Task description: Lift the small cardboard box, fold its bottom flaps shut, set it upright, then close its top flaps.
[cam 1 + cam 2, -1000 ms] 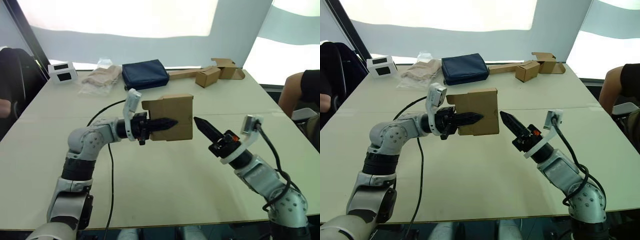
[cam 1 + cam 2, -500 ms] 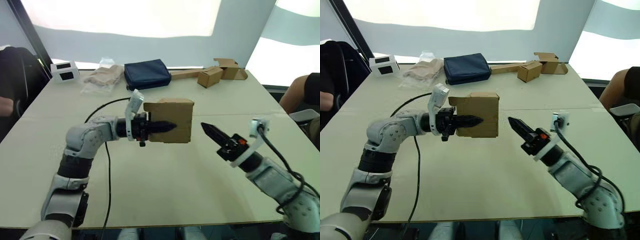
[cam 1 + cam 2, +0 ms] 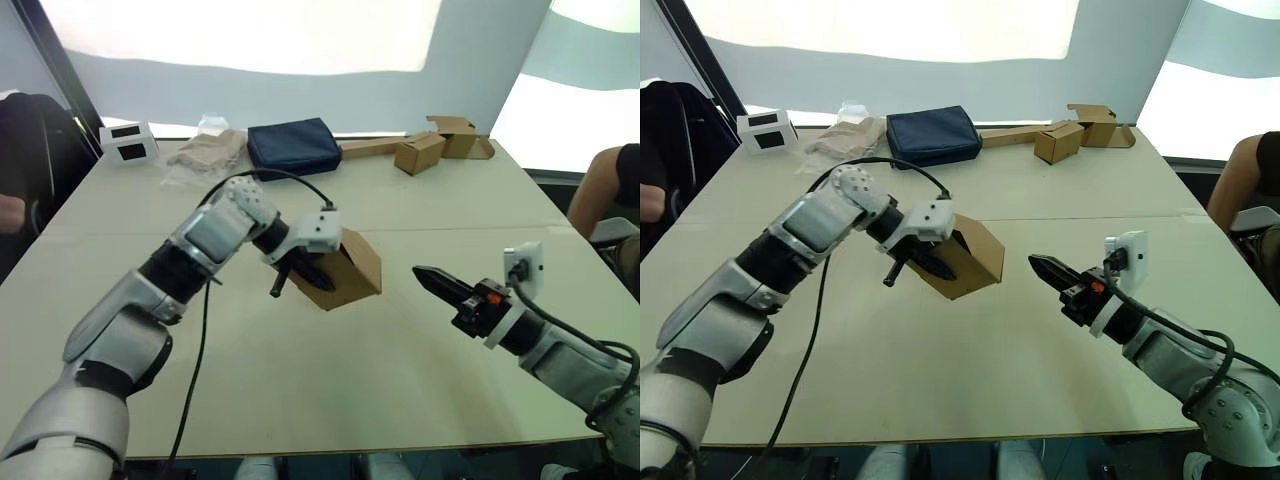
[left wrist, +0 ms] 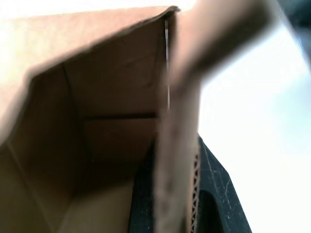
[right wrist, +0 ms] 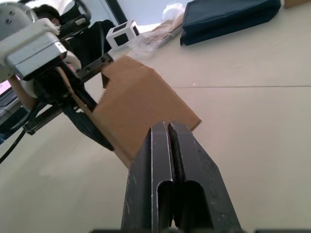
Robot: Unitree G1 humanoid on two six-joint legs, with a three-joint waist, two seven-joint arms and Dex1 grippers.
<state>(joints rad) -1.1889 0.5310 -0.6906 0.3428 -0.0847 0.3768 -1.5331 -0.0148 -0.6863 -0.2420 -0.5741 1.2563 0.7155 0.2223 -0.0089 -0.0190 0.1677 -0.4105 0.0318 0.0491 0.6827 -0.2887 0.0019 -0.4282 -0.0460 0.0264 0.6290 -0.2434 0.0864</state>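
Note:
The small cardboard box (image 3: 352,268) hangs tilted at the table's middle, one corner low over the tabletop. My left gripper (image 3: 303,275) is shut on one of its walls. In the left wrist view the box's open brown inside (image 4: 116,97) shows, with a cardboard edge running down against a black finger (image 4: 214,194). My right gripper (image 3: 425,276) is shut and holds nothing. It points at the box from the right, a short gap away; in the right wrist view the box (image 5: 141,102) lies just beyond the closed fingertips (image 5: 160,133).
Along the far edge lie a navy pouch (image 3: 290,147), a plastic bag (image 3: 205,155), a white device (image 3: 128,142) and two small tan boxes (image 3: 417,153) on a cardboard strip. A black cable (image 3: 210,320) trails across the table. People sit at the left (image 3: 20,150) and right (image 3: 605,185).
My left arm has swung round and turned its wrist, tilting the box and lowering it toward the table. My right gripper has drawn back to the right and dropped a little.

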